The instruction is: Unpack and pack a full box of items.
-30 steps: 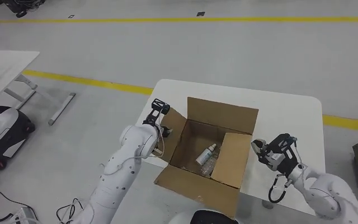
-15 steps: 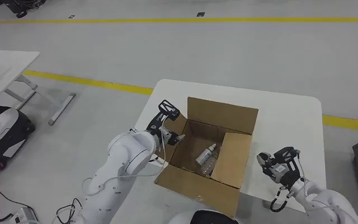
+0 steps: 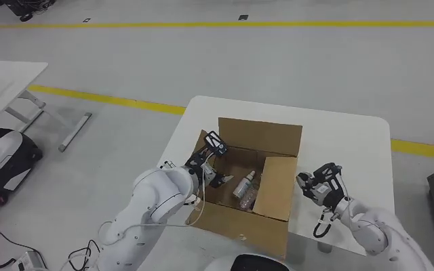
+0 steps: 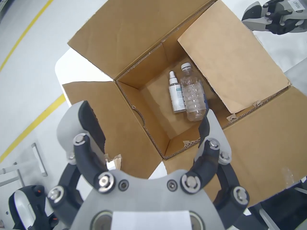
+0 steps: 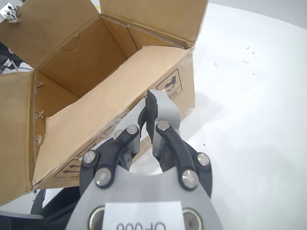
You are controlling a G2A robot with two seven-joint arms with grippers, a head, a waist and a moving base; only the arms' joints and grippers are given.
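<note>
An open cardboard box [image 3: 261, 135] stands on the white table [image 3: 346, 142]. On its floor lie a white spray bottle [image 4: 176, 94] and a clear plastic bottle [image 4: 193, 96], side by side; the top view shows the spray bottle [image 3: 244, 183] and the clear bottle [image 3: 252, 197] too. My left gripper [image 4: 146, 113] hangs open above the box's opening, over its near-left corner [image 3: 217, 175], holding nothing. My right gripper [image 5: 150, 96] is shut and empty, just outside the box's right wall [image 5: 177, 84], level with the inward-leaning right flap [image 3: 274, 186].
The box's flaps [image 4: 148, 25], except the inward-leaning right one, stand up or lean out around the opening. Bare tabletop lies to the right of and behind the box [image 5: 239, 96]. A second white table [image 3: 17, 74] stands off to the far left, across open floor.
My left gripper has swung from outside the box's left flap to above the opening. The box has shifted slightly left. My right gripper has come closer to the box's right side.
</note>
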